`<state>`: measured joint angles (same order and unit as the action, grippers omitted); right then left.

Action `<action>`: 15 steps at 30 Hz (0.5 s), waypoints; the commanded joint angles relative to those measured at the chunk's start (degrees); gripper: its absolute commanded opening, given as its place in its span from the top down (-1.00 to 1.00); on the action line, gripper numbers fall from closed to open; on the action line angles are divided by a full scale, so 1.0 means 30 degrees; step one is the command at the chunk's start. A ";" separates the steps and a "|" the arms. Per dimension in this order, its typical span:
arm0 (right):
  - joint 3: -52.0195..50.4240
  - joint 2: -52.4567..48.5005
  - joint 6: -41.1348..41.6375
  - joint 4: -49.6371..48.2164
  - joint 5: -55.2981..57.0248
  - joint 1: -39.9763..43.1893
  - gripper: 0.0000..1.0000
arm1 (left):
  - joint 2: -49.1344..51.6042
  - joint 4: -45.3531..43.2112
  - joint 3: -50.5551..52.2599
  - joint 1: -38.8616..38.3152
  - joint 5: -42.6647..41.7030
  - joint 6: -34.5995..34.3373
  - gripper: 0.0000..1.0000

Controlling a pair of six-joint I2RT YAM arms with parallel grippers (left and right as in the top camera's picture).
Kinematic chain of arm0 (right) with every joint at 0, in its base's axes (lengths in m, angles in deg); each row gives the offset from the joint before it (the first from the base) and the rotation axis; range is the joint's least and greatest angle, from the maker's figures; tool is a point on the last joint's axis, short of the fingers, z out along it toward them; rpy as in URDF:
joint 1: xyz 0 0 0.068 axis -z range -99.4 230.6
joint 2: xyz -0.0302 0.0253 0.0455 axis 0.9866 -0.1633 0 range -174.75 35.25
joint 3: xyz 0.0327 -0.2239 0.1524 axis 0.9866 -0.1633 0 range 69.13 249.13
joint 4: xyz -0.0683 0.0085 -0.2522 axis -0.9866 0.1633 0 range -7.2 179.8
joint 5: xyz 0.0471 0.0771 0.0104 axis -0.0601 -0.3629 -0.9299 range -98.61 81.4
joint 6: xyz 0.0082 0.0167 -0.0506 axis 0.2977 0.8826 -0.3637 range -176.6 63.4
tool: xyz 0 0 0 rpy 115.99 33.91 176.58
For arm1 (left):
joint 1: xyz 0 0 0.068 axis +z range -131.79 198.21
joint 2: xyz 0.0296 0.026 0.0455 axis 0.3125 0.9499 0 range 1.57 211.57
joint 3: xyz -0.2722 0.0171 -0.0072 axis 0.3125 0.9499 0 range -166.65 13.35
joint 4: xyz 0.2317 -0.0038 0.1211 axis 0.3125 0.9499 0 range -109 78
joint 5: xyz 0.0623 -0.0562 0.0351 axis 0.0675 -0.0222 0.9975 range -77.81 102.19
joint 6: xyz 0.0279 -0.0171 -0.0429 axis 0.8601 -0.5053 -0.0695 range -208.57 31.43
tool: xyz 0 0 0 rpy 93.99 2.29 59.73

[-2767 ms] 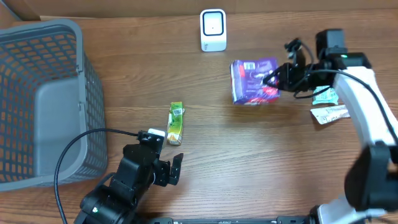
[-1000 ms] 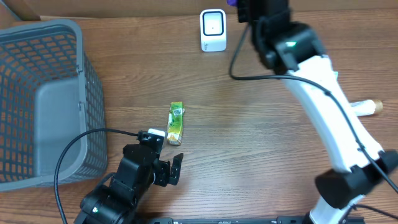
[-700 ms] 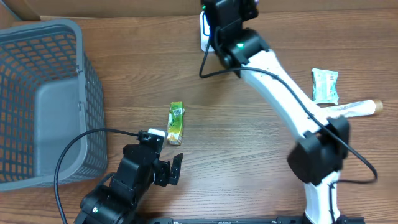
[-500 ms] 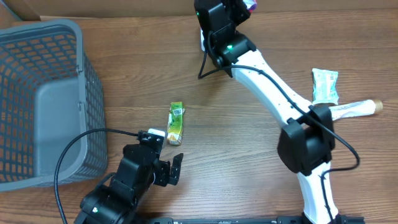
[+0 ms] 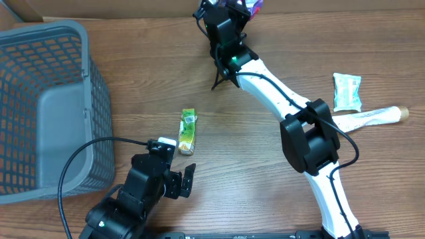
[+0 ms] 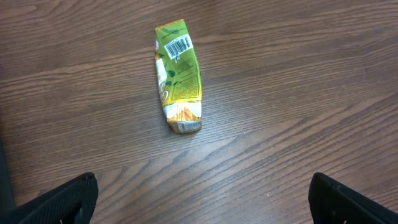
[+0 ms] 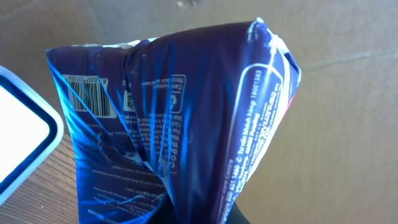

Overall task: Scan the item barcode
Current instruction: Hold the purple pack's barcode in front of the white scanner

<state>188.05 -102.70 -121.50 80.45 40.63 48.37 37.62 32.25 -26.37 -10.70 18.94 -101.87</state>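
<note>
A purple snack bag [image 7: 180, 112] fills the right wrist view, pinched at its lower end by my right gripper [image 7: 199, 213], which is shut on it. Its barcode [image 7: 87, 96] shows on the upper left face. The white scanner [image 7: 15, 146] with a blue rim lies just left of and below the bag. In the overhead view the right gripper [image 5: 229, 13] is at the table's far edge, a corner of the bag [image 5: 256, 5] shows, and the arm covers the scanner. My left gripper [image 6: 202, 205] hangs open above bare wood, short of a green packet [image 6: 177, 78].
A grey mesh basket [image 5: 40, 106] takes up the left side. The green packet [image 5: 188, 131] lies mid-table by the left gripper [image 5: 180, 166]. A green-white sachet [image 5: 347, 91] and a long pale wrapper [image 5: 372, 117] lie at the right. A cardboard wall runs behind the table.
The right arm has swung the purple bag from the right side to the back centre, over the scanner. The left arm and green packet have not moved.
</note>
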 commanded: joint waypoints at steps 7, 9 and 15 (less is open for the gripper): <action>0.0401 -0.0743 -0.0896 -0.1719 -0.0816 0.0510 0.92 | 0.0022 -0.0029 0.0066 -0.0153 0.0248 0.0299 -0.99; 0.0372 -0.0998 -0.0882 -0.1574 -0.1020 0.0692 0.92 | 0.0022 -0.0029 0.0066 -0.0153 0.0248 0.0299 -0.99; 0.0372 -0.1392 -0.0889 -0.1763 -0.1100 0.1231 0.92 | 0.0022 -0.0029 0.0066 -0.0153 0.0248 0.0299 -0.99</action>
<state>188.05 -106.19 -124.21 76.04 37.70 51.09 37.62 32.22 -26.37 -10.70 18.94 -101.87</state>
